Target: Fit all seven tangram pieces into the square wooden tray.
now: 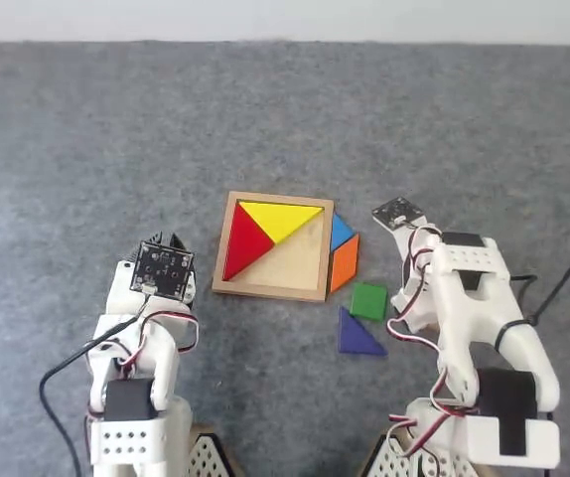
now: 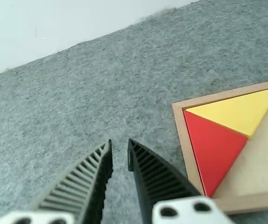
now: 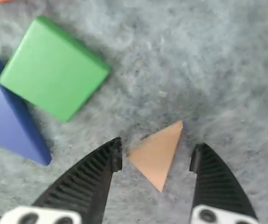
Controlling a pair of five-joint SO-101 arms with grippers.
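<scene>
Step in hand: I'd call this the pick of the small tan triangle [image 3: 156, 153], with five pieces not yet seated.
Right gripper [image 3: 157, 146]: spread wide, one finger on each side of the tan triangle. Neither looks to be touching it and nothing is pinched.
Tan triangle: flat on the grey carpet, near the green square [image 3: 54, 92] but apart from it. The dark blue triangle [image 3: 8, 123] lies against the square's side nearest me.
Left gripper [image 2: 119, 145]: fingers drawn almost together with only a sliver between them, holding nothing, off the tray's 9 o'clock side.
Square wooden tray [image 1: 223, 243]: the red triangle [image 1: 243, 243] and yellow triangle [image 1: 280, 219] are seated in it, and the rest of the floor is bare wood.
Waiting outside: the light blue piece [image 1: 341, 231] and orange piece [image 1: 345, 260] hug the tray's 3 o'clock edge. The green square sits at about 4 o'clock.
Next move: settle down, close squarely on two edges of the thin triangle so it doesn't squirt out, then lift.
</scene>
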